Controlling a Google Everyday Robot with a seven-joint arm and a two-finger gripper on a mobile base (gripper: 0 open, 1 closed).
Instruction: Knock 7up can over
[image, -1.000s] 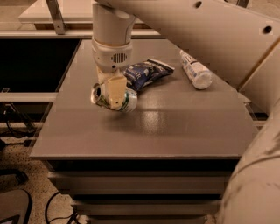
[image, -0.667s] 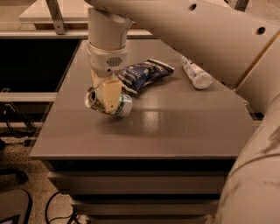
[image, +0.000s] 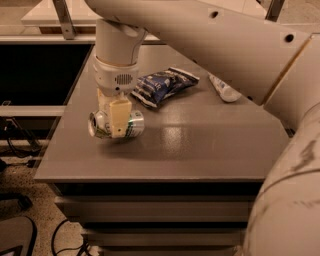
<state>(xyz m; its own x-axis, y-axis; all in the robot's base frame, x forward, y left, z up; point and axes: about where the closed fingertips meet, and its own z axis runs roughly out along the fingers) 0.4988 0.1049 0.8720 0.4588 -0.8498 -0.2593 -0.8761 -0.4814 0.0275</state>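
7up can (image: 134, 125) lies sideways at left-centre, gripper (image: 119, 121) right over it; it's clamped; let go low, retreat straight up; avoid snack bag (image: 162, 85).

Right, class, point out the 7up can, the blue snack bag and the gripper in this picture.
7up can (image: 135, 125): camera view, right part of its side.
blue snack bag (image: 162, 85): camera view, middle of the bag.
gripper (image: 117, 129): camera view, its lower end, across the can.
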